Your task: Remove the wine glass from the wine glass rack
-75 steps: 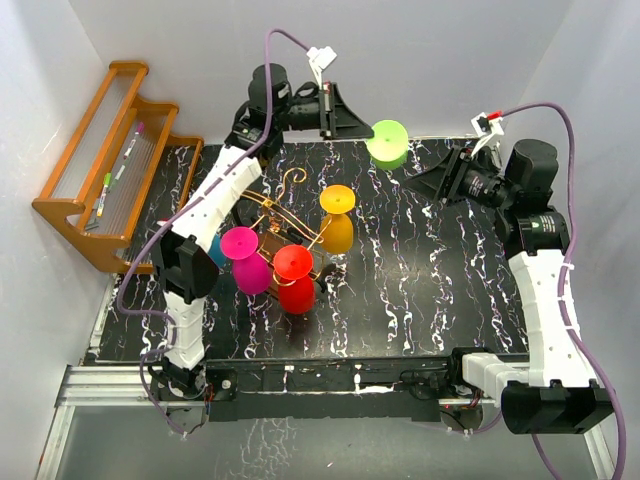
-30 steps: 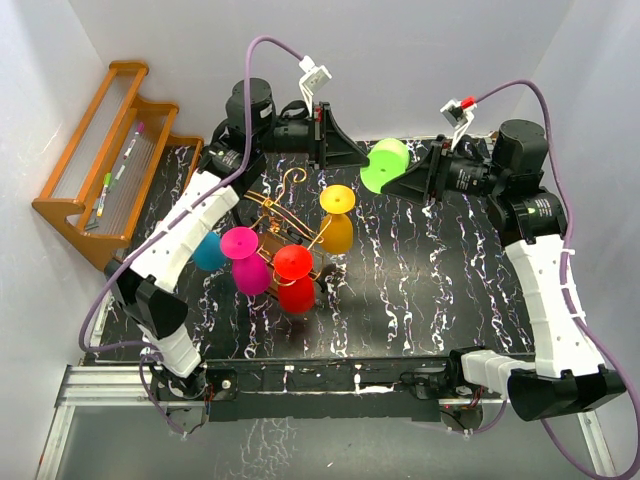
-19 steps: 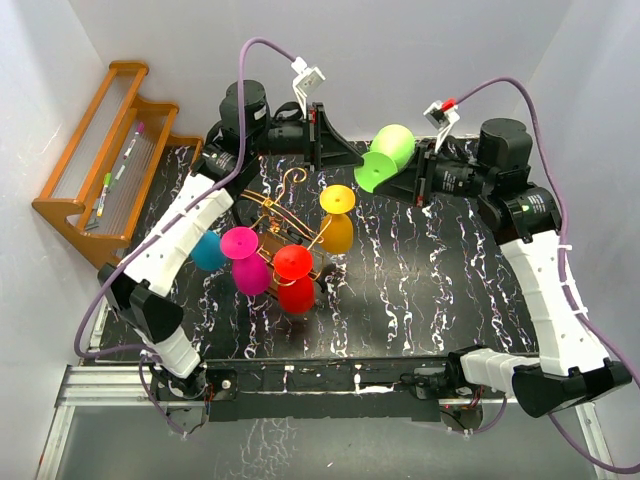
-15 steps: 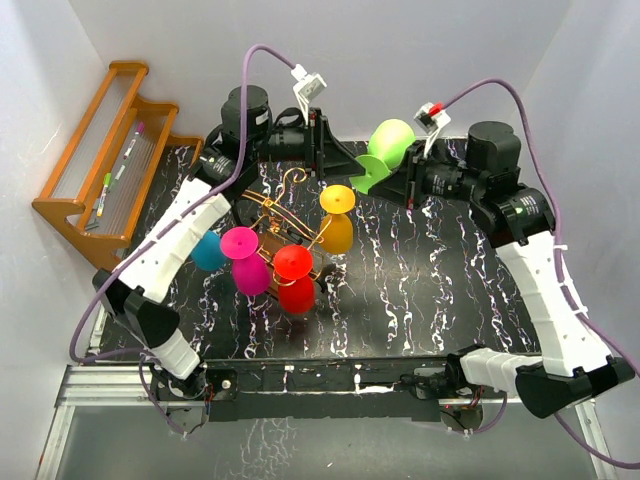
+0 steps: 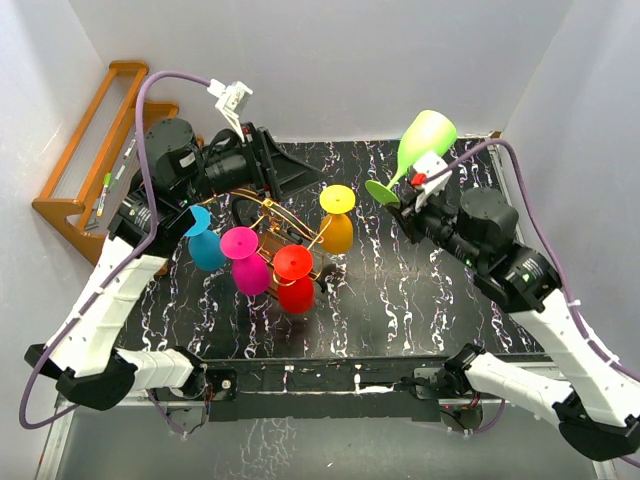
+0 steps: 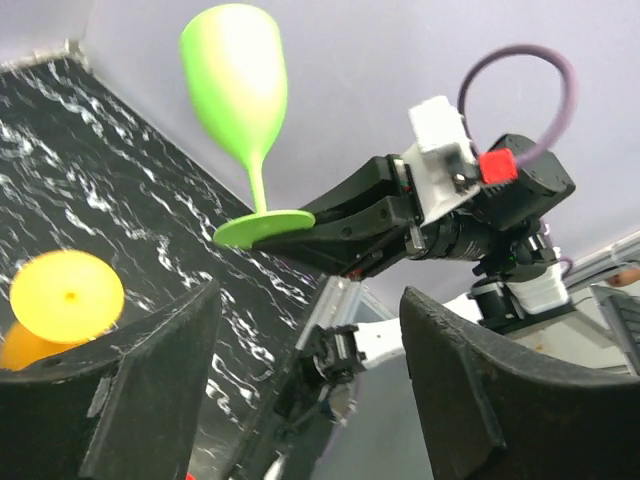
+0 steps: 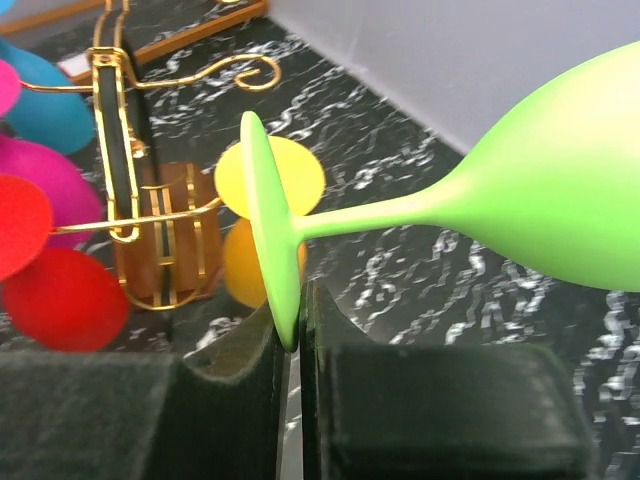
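A lime-green wine glass (image 5: 426, 140) hangs in the air at the back right, clear of the rack, on its side, bowl toward the back. My right gripper (image 5: 400, 203) is shut on the rim of its foot (image 7: 270, 240), pinched between the pads (image 7: 297, 345). The golden wire wine glass rack (image 5: 283, 215) stands on its brown wooden base (image 7: 160, 240) and carries yellow (image 5: 337, 200), red (image 5: 294, 263), magenta (image 5: 240, 243) and blue (image 5: 196, 222) glasses. My left gripper (image 5: 310, 180) hovers over the rack's back end, open and empty (image 6: 310, 370), facing the green glass (image 6: 240, 80).
An orange-brown stepped shelf (image 5: 100, 150) with pens stands against the left wall. White walls close in the table on the left, back and right. The black marbled tabletop (image 5: 400, 290) is bare right of the rack.
The left gripper opened, let go of the green glass and drew back to the left. The right gripper shut on the glass's foot and turned it, bowl toward the back.
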